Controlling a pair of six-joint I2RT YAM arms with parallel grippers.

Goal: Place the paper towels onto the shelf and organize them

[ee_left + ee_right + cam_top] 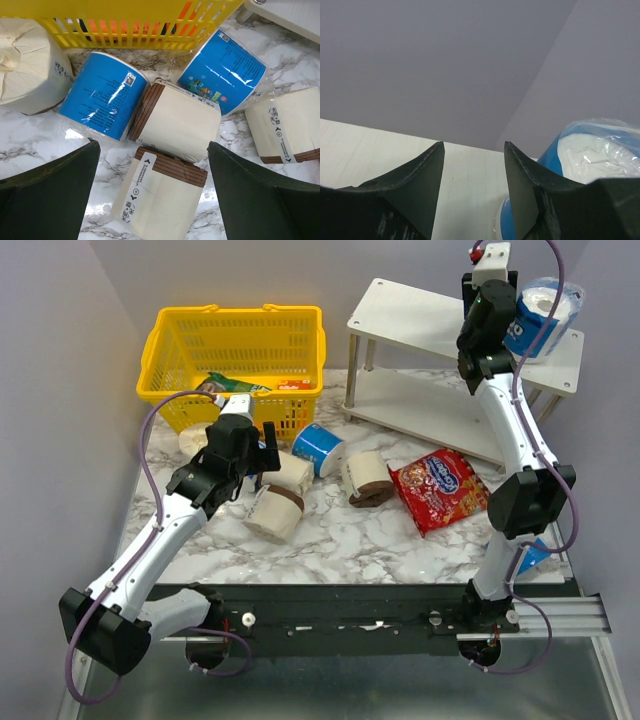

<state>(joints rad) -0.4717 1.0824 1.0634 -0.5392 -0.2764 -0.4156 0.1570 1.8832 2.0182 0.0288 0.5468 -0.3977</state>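
My left gripper (262,456) is open and hovers low over a cluster of rolls in front of the basket. In the left wrist view a beige roll with a brown band (160,197) lies between the open gripper (152,150) fingers, untouched. Behind it lie another beige roll (177,122), two blue-wrapped rolls (105,95) (225,70), a beige roll at the right (290,127) and a cream roll at the left (27,65). My right gripper (492,290) (474,145) is open and empty over the white shelf's top board (420,310). A blue-wrapped roll (545,315) (595,155) stands there just to its right.
A yellow basket (170,340) with packets inside stands at the back left, right behind the rolls. A red snack bag (440,488) lies on the marble table in front of the shelf's lower board (420,405). Something blue (530,555) shows behind the right arm's base.
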